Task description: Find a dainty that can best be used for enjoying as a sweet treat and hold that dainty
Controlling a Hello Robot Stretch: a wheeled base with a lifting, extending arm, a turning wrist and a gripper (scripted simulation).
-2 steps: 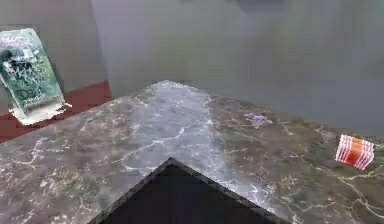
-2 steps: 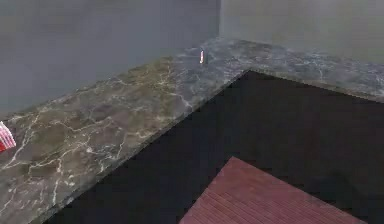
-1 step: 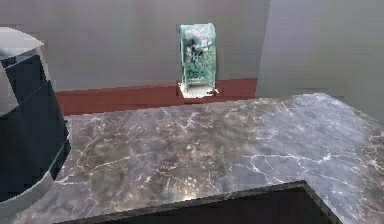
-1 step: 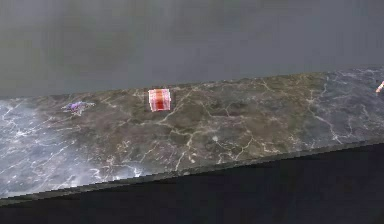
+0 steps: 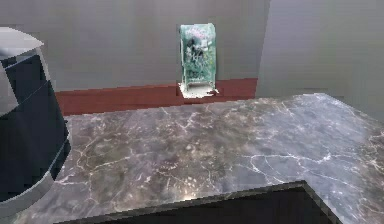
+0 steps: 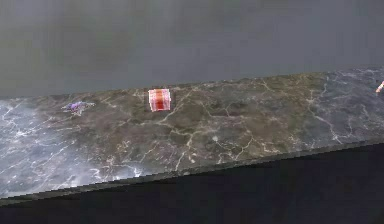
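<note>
A small pink-and-white block (image 6: 159, 99), perhaps a sweet treat, lies on the dark marble countertop (image 6: 240, 125) in the arm side view, toward the far edge and left of the middle. A small purple flat thing (image 6: 77, 105) lies further left on the same counter. In the forward view a tall green-and-white packet (image 5: 199, 58) stands upright beyond the marble counter (image 5: 210, 145), on a reddish-brown surface (image 5: 130, 97).
A large dark blue and grey appliance (image 5: 28, 115) stands at the forward view's left edge on the counter. Grey walls rise behind both counters. A small pale thing (image 6: 380, 87) touches the arm side view's right edge. The counter's front edge drops to dark cabinet fronts (image 6: 250, 195).
</note>
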